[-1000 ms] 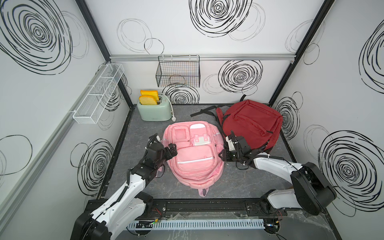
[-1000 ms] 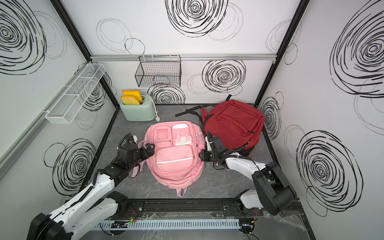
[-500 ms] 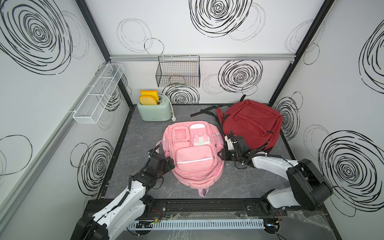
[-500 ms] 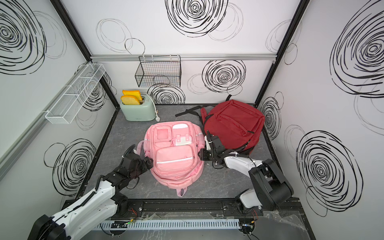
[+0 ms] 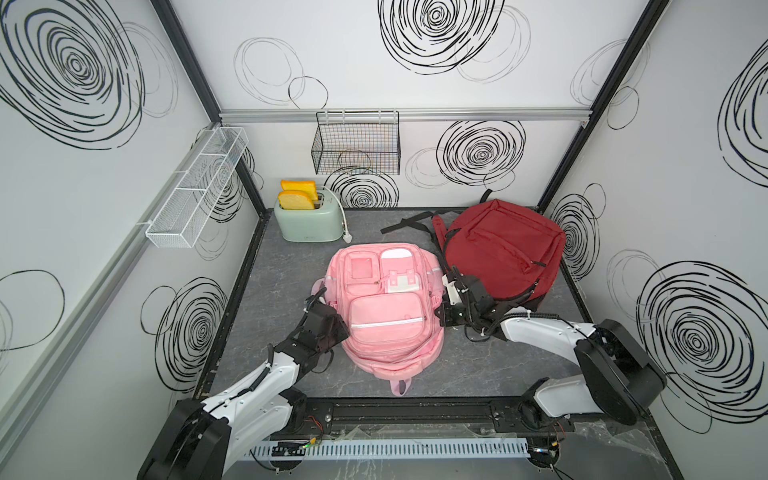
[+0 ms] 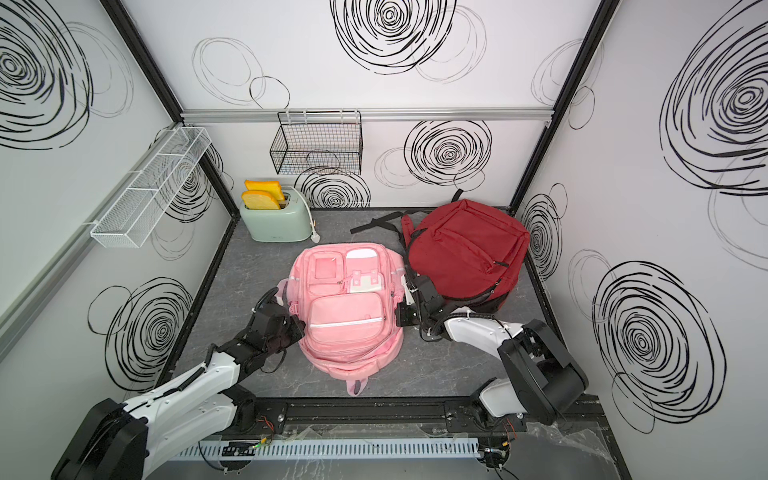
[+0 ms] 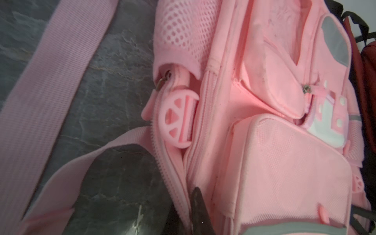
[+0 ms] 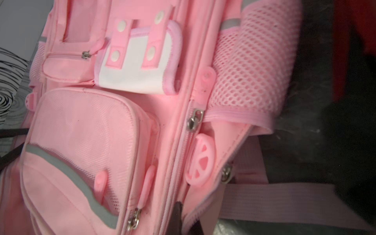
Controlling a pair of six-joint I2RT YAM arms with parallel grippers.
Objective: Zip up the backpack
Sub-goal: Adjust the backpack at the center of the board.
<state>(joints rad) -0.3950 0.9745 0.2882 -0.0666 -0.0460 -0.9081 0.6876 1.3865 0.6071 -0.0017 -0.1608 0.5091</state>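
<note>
On the grey marbled floor (image 5: 282, 270), pink backpack (image 5: 386, 316) between swirl-patterned walls (image 5: 415, 95).

Top views overhead; wrists close, seemingly flanking backpack (image 7: 264, 162).

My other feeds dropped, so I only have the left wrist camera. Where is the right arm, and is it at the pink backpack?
Observer: Yes. In both top views the right gripper sits against the right-hand edge of the pink backpack.
Operator: Is there a zip slider near it?
Observer: The right wrist view shows a metal slider on the side seam, next to the hem of the mesh pocket.
Operator: What is behind that arm?
Observer: A red backpack lies at the back right. In both top views the body of the right gripper overlaps its near edge.
</note>
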